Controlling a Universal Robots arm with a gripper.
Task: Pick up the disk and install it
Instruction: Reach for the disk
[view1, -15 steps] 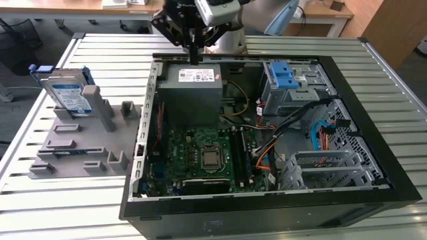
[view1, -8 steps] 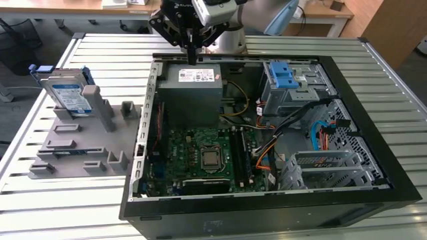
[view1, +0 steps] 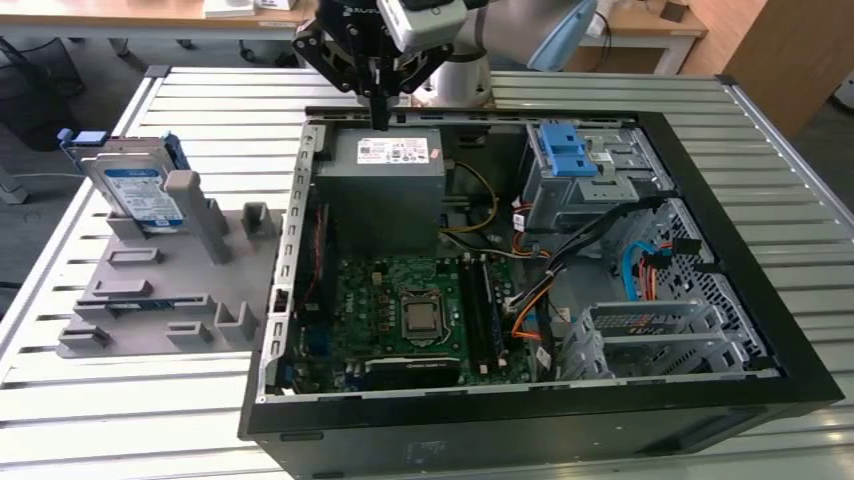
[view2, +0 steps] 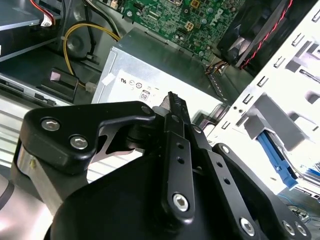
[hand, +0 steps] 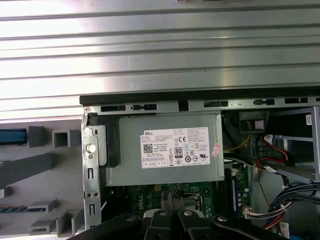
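Over the power-supply box (view1: 387, 190) with gripper (view1: 383, 115) closed and empty, well apart from the disk (view1: 140, 190) upright in the grey rack (view1: 160, 300).

Arm (view1: 461, 72): one, silver-grey with a pale blue joint cap (view1: 567, 35), standing at the far side of the exterior view, its wrist turned so the tool points straight down. Gripper (view1: 380, 112): black, two-fingered linkage type, with bolted links (view2: 85, 132) splayed out to either side in both wrist views. Its slim fingers (view2: 175, 114) are pressed together tip to tip, with nothing between them and nothing carried.
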